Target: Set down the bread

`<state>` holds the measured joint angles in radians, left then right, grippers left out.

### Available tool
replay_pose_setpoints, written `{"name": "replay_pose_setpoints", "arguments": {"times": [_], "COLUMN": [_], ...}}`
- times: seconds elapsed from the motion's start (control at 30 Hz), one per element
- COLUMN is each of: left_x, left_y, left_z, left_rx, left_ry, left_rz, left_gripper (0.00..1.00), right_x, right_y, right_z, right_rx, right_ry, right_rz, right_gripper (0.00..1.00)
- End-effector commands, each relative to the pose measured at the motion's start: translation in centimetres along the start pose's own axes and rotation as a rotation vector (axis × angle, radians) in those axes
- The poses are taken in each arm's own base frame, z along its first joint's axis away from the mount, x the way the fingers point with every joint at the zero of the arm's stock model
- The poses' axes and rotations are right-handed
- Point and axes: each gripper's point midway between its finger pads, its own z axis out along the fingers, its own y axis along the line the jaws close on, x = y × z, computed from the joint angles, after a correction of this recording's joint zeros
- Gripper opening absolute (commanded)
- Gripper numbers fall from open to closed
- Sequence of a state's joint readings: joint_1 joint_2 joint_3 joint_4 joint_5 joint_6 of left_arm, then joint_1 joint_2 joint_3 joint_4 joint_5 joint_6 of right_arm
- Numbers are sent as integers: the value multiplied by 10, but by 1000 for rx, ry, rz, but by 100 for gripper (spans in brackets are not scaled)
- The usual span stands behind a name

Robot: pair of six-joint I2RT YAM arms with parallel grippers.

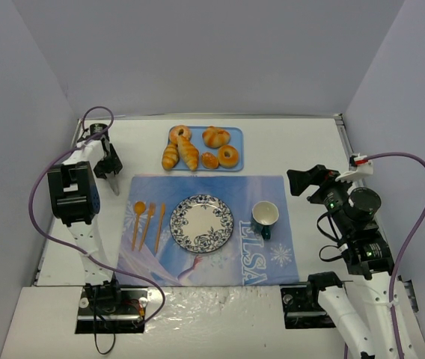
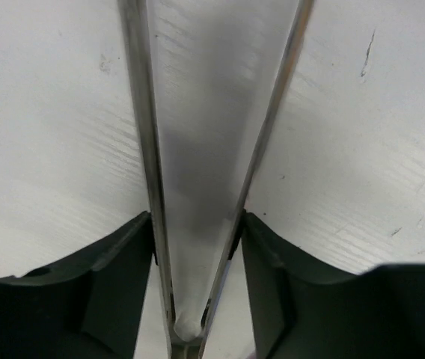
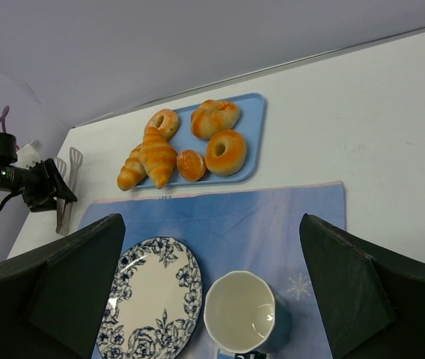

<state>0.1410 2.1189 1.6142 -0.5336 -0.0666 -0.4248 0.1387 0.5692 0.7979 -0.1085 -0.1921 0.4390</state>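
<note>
Right wrist view, 2 ridged golden-brown bread rolls (image 3: pixel 156 153) on blue tray (image 3: pixel 254 120), left tool (image 2: pixel 196 224) clamping tongs (image 2: pixel 144 112), right tool (image 3: pixel 211 218) open

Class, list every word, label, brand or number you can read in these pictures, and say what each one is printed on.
"ELSA": white letters on the blue placemat, running sideways in the top view, right of the plate and just near of the cup.
In the right wrist view, white print on the placemat is cut off at the bottom edge: unreadable.
No other text, label or number can be read.
</note>
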Motion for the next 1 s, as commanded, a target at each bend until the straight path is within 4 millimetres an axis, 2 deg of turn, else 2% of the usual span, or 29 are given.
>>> {"name": "replay_pose_setpoints", "arguments": {"times": [0.0,0.1,0.2,0.3,0.4,0.5,0.57,0.8,0.97], "left_x": [-12,-17,-28,-41,-46,-53,-50,-48,-34], "left_y": [-3,-8,-20,-31,-42,-45,-57,-56,-74], "left_z": [-13,-25,-51,-87,-117,-153,-174,-221,-256], "left_rx": [26,46,68,91,105,114,139,175,255], "left_ry": [-30,-54,-111,-185,-240,-315,-350,-428,-450], "left_rz": [-11,-13,5,26,54,65,93,103,166], "left_gripper": [39,35,34,33,33,34,34,35,35], "right_x": [-23,-25,-26,-27,-30,-31,-32,-33,-32], "right_y": [15,17,19,19,19,19,20,20,20], "right_z": [0,-2,-3,-5,-9,-11,-11,-11,-8], "right_rx": [-60,-68,-73,-69,-64,-63,-63,-57,-53], "right_ry": [-85,-88,-91,-91,-100,-101,-102,-91,-79], "right_rz": [-4,-1,2,1,-2,-3,-3,-7,-8], "right_gripper": [100,100,100,100,100,100,100,100,100]}}
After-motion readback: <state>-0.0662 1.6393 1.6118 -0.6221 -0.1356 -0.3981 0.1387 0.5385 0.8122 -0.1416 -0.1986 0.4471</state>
